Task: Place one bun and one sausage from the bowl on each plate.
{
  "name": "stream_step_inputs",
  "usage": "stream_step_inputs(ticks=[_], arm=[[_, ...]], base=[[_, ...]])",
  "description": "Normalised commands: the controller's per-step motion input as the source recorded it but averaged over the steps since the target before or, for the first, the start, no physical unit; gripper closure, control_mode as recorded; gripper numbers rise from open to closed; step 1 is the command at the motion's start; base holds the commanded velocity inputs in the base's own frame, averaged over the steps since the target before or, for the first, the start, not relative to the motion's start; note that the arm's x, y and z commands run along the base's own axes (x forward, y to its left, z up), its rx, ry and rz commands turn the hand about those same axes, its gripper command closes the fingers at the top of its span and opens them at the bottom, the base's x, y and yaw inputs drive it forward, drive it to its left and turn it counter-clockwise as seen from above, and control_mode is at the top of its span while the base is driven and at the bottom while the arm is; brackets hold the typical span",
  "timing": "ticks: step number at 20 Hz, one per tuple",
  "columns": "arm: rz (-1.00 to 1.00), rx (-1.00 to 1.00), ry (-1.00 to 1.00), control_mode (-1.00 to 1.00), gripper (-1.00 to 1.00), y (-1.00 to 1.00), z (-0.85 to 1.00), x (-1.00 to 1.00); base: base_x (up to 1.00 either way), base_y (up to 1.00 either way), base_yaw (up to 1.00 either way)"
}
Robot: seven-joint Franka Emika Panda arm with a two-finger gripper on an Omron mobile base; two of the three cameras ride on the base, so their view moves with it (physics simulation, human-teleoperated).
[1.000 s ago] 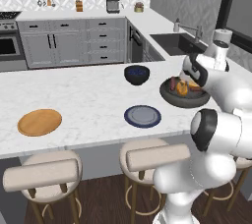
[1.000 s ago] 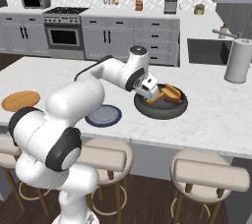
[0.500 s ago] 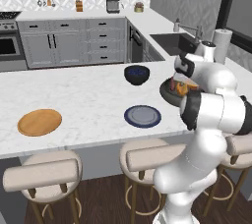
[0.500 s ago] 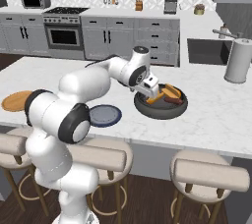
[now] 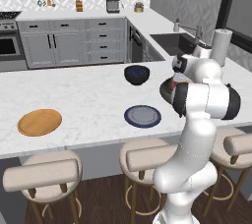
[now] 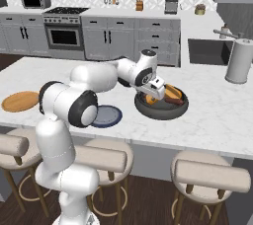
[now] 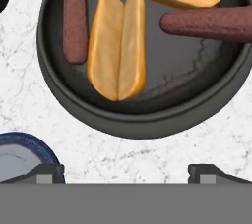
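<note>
Wooden plate (image 5: 40, 122): far left on the table (image 5: 88, 95), bare.
Blue plate (image 5: 142, 116): middle, bare, just beside the bowl (image 7: 142, 120).
Hand (image 7: 125, 171): fingers wide apart, holding nothing, above the bowl's near rim.
Buns (image 7: 118, 43): two in the bowl; the nearer one lies straight ahead, its long axis pointing away from the hand.
Sausages (image 7: 75, 16): two, one on each side of that bun.

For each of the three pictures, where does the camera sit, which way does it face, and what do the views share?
Left base view: behind the arm's left, facing the counter; arm at lower right.
Right base view: behind its right; arm at lower left, open gripper over the bowl.
Hand view: looks down into the bowl at a bun.
Shared: the blue-grey plate.
</note>
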Motion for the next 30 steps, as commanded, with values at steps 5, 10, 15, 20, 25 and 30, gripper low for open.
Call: stream_step_inputs(ticks=[5,10,15,20,25,30], arm=[[0.00,0.00,0.02,-1.00,-1.00,0.00,-0.29,0.37],[0.00,0.00,0.00,-1.00,-1.00,-0.04,-0.23,0.34],[0.00,0.00,0.00,-1.00,-1.00,-0.12,-0.25,0.29],[0.00,0.00,0.00,-1.00,-1.00,-0.03,-0.23,0.30],[0.00,0.00,0.00,-1.00,-1.00,-0.11,-0.26,0.28],[0.00,0.00,0.00,-1.00,1.00,-0.08,-0.19,0.26]], base=[[0.00,0.00,0.00],[0.00,0.00,0.00],[0.00,0.00,0.00],[0.00,0.00,0.00],[0.00,0.00,0.00],[0.00,0.00,0.00]])
